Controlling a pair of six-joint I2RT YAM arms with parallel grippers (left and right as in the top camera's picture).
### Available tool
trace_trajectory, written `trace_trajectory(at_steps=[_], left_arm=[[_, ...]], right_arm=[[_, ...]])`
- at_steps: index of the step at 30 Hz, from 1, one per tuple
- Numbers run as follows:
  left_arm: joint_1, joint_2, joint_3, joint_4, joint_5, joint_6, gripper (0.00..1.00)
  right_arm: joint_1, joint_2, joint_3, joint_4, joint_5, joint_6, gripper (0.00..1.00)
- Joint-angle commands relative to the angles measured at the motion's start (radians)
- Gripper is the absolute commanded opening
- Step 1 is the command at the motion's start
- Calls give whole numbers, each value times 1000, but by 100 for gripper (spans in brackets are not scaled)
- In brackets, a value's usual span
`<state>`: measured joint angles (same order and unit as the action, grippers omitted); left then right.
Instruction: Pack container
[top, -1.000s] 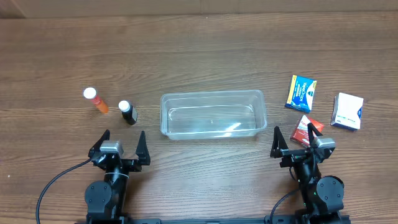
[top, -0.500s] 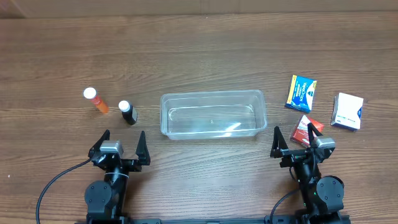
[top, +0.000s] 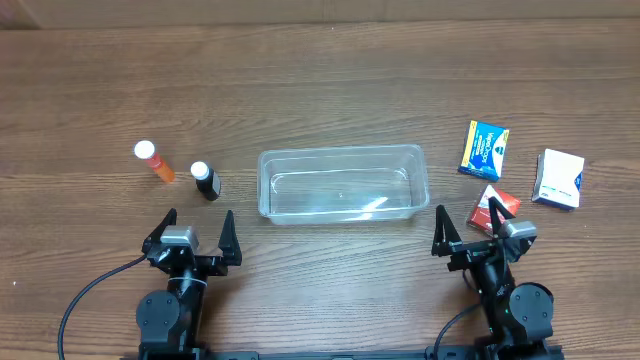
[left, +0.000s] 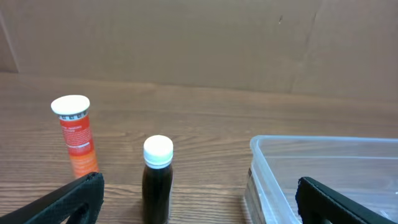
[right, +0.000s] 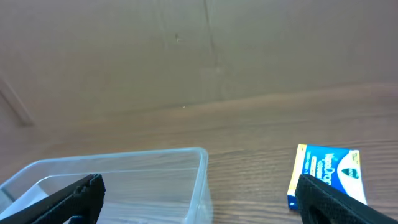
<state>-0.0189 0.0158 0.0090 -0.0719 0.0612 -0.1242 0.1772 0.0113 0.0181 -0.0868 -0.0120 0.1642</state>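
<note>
The clear plastic container (top: 342, 185) sits empty at the table's middle; it also shows in the left wrist view (left: 323, 174) and the right wrist view (right: 124, 180). An orange tube (top: 154, 161) and a dark bottle with a white cap (top: 205, 181) stand left of it, also in the left wrist view (left: 74, 134) (left: 157, 180). A blue box (top: 484, 149), a red box (top: 492, 209) and a white box (top: 558, 179) lie to its right. My left gripper (top: 191, 240) and right gripper (top: 477, 235) are open and empty near the front edge.
A brown cardboard wall (left: 199, 43) stands behind the wooden table (top: 320, 90). The blue box also shows at the right of the right wrist view (right: 326, 174).
My right gripper has turned slightly to the left. Nothing else has moved.
</note>
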Motion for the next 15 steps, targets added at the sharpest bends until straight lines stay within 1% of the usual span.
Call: trace_trajectory(at_steps=[1, 2, 4, 5, 7, 9, 12, 13, 15], left_arm=[[5, -11, -4, 0, 10, -67, 100], [5, -11, -4, 0, 10, -95, 100], [5, -11, 18, -33, 10, -101, 100], [5, -10, 41, -76, 11, -101, 100], [5, -6, 146, -204, 11, -101, 100], [5, 21, 222, -256, 10, -101, 100], [5, 164, 402, -357, 10, -101, 100], [5, 262, 501, -420, 10, -102, 100], [5, 417, 654, -542, 10, -101, 100]], right_arm=[[-3, 27, 14, -23, 22, 30, 100], [-3, 50, 37, -48, 39, 29, 100], [-3, 123, 101, -89, 41, 30, 100], [-3, 165, 141, -104, 41, 30, 100], [-3, 308, 283, -182, 40, 30, 100], [-3, 422, 409, -266, 40, 30, 100], [-3, 638, 675, -475, 40, 30, 100], [-3, 725, 793, -588, 36, 30, 100], [-3, 852, 971, -747, -13, 30, 100]])
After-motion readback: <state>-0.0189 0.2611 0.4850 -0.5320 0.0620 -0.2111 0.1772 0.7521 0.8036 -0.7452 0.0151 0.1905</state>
